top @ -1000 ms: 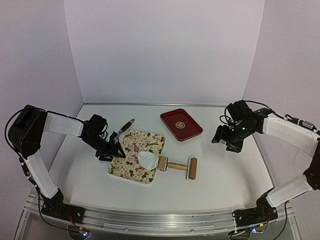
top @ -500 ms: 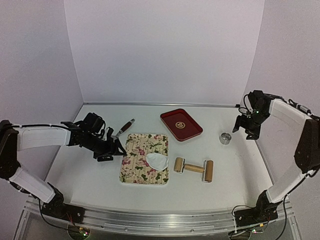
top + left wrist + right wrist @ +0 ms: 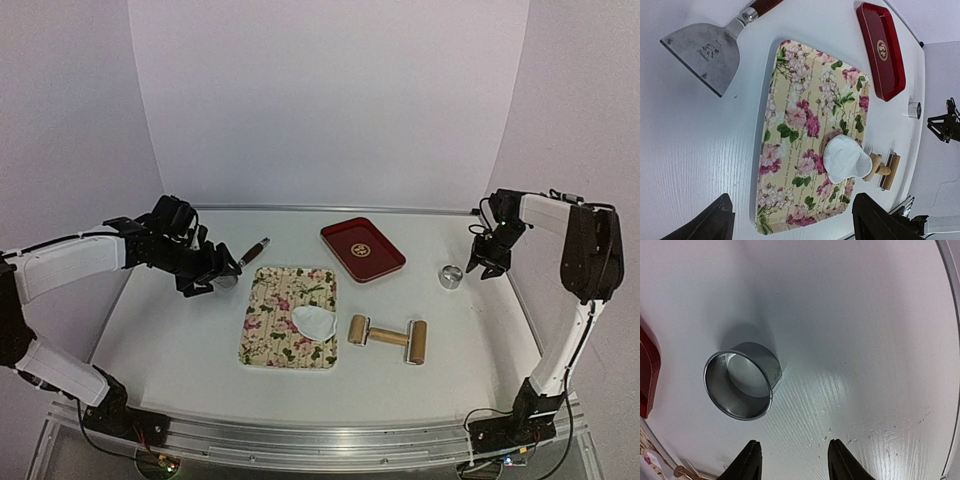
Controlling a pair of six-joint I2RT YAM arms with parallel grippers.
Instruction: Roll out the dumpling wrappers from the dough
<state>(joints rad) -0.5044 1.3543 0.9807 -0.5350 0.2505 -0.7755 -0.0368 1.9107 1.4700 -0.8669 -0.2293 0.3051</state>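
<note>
A flat white piece of dough (image 3: 315, 321) (image 3: 846, 159) lies on the right part of the floral mat (image 3: 285, 305) (image 3: 805, 115); no separate dumpling wrapper is in view. A wooden rolling pin (image 3: 390, 337) lies just right of the mat. My left gripper (image 3: 213, 277) (image 3: 792, 197) hovers open and holds nothing, left of the mat's far corner, beside a scraper (image 3: 248, 256) (image 3: 705, 50). My right gripper (image 3: 487, 263) (image 3: 794, 442) is open and holds nothing, just right of the shiny metal ring cutter (image 3: 451, 276) (image 3: 740, 380), which stands on the table.
A red tray (image 3: 362, 249) (image 3: 883, 50) with a gold emblem sits behind the mat. The table's right edge and side wall are close to my right arm. White walls close the table at the back and left.
The ring cutter now stands on the table and my right gripper has drawn back to the right, its jaws narrower. The mat and rolling pin shifted right and squared up. My left gripper moved back-left.
</note>
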